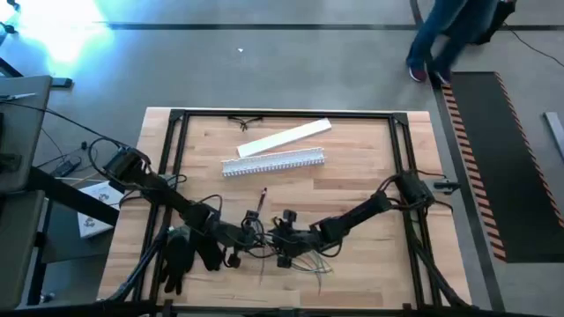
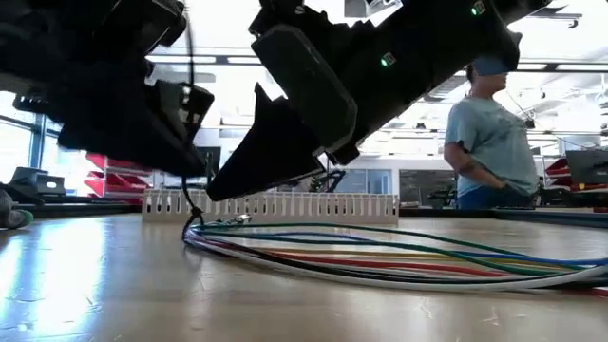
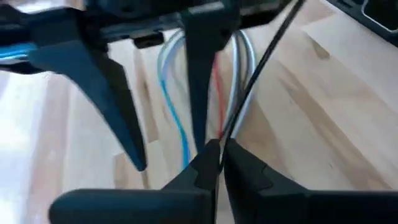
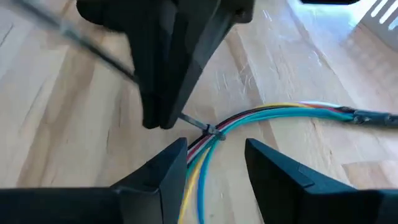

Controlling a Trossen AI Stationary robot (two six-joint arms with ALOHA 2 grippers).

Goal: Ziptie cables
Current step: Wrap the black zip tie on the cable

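The cables (image 1: pixel 308 257) are a bundle of thin coloured wires (image 4: pixel 280 112) on the wooden table near its front edge. They also show in the low view (image 2: pixel 399 261). A thin black zip tie loops the bundle, its head (image 4: pixel 215 130) sitting on the wires. My left gripper (image 3: pixel 219 155), also seen from above (image 1: pixel 245 233), is shut on the tie's strap. My right gripper (image 4: pixel 214 168) is open just to the right (image 1: pixel 284 238), one finger on each side of the bundle. I cannot tell whether it touches the wires. My left gripper pinches the zip tie's strap (image 4: pixel 189 120) between its two fingertips, a short way from the tie's head. The fingers slant down at it from above. The strap's free tail (image 3: pixel 267 50) runs on past the fingers. At the tie, the bundle (image 2: pixel 195 223) rises a little off the table.
A long white slotted channel (image 1: pixel 273 163) and a flat white cover strip (image 1: pixel 284 138) lie toward the far side. A black glove-like heap (image 1: pixel 181 255) sits at the near left. A dark frame (image 1: pixel 176 113) borders the table. A person (image 2: pixel 489 133) stands beyond the table.
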